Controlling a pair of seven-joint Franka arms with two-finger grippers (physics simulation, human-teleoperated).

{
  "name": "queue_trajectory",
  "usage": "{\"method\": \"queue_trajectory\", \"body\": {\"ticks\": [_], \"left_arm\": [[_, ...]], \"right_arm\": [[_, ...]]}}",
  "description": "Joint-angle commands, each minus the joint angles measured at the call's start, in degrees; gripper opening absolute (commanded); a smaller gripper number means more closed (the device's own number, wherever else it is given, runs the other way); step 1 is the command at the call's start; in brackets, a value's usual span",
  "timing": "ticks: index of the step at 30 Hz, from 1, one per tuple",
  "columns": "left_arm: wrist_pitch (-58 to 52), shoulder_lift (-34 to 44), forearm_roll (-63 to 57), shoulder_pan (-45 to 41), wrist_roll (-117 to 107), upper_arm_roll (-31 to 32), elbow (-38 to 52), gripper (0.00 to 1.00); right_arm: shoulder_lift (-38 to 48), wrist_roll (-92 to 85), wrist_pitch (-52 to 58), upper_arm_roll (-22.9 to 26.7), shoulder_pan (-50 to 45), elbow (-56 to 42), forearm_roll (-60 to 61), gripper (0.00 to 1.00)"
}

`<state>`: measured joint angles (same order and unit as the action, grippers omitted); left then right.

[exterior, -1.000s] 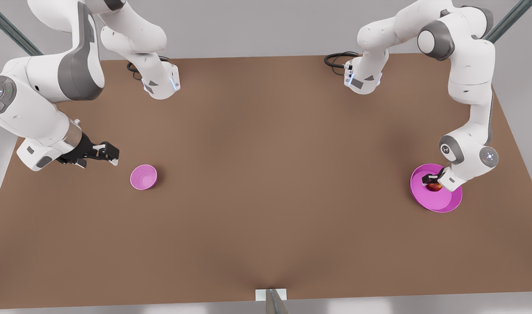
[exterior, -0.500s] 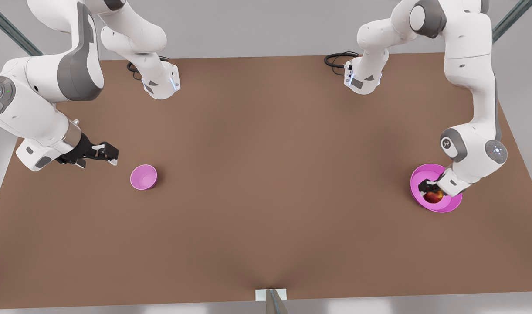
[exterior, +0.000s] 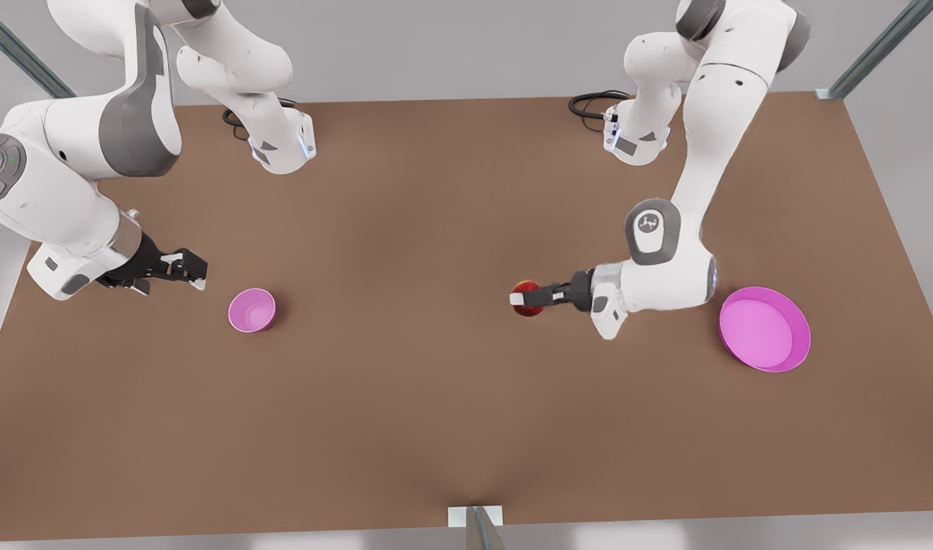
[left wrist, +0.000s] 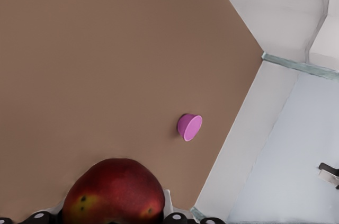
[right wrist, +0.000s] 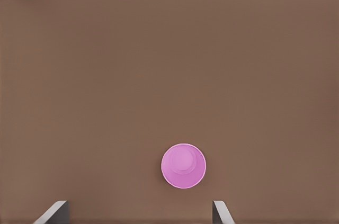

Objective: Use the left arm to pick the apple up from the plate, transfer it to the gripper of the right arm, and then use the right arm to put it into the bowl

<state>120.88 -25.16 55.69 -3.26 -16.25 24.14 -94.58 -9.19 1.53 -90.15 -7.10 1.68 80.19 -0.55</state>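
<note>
The red apple [exterior: 527, 306] with its yellow patch hangs above the middle of the table, and my left gripper [exterior: 521, 297] is shut on it, reaching in from the front view's right. The left wrist view has the apple [left wrist: 114, 192] close up between the fingers. Behind that arm, the wide magenta plate [exterior: 764, 330] lies bare near the front view's right edge. The small pink bowl [exterior: 251, 310] stands at the front view's left. My right gripper [exterior: 195, 273] waits open just left of it. In the right wrist view the bowl [right wrist: 183, 166] sits ahead of the spread fingers [right wrist: 53, 212].
Both arm bases [exterior: 283, 149] [exterior: 634, 141] stand at the table's far edge with black cables beside them. A small metal post [exterior: 475, 523] juts up at the near edge. Brown tabletop [exterior: 390, 305] stretches between the bowl and the apple.
My left gripper has lifted the apple out of the plate and carried it toward the front view's left, to the table's middle. The right arm has barely moved.
</note>
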Motion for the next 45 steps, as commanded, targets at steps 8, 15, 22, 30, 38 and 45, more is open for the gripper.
{"method": "queue_trajectory", "body": {"ticks": [8,15,22,30,38,45], "left_arm": [[21.15,-7.19,37.64,-9.23,-44.03,0.12,1.6,0.69],[30.03,-12.81,42.13,-15.9,-51.07,0.3,7.39,0.68],[30.11,-22.91,43.45,-18.01,-63.37,2.14,17.06,0.68],[37.23,-26.7,43.27,-25.04,-64.08,1.97,24.54,0.68],[37.85,-26.61,43.09,-25.4,-64.08,1.88,24.45,0.68],[37.85,-26.52,43.01,-25.4,-64.17,1.79,24.45,0.67]], "right_arm": [[-3.9,0.05,-0.55,0.24,0.34,0.59,20.32,1.0],[-15.42,-22.7,-7.4,-0.37,2.72,12.01,57.94,1.0],[-20.78,-42.48,-18.56,-8.1,2.72,19.22,73.05,1.0],[-25.53,-51.36,-22.97,-9.16,1.57,18.25,78.07,1.0],[-25.79,-58.13,-15.59,-9.25,3.33,19.31,78.86,1.0],[-27.11,-58.83,-11.89,-13.55,6.41,20.54,80.89,1.0]]}}
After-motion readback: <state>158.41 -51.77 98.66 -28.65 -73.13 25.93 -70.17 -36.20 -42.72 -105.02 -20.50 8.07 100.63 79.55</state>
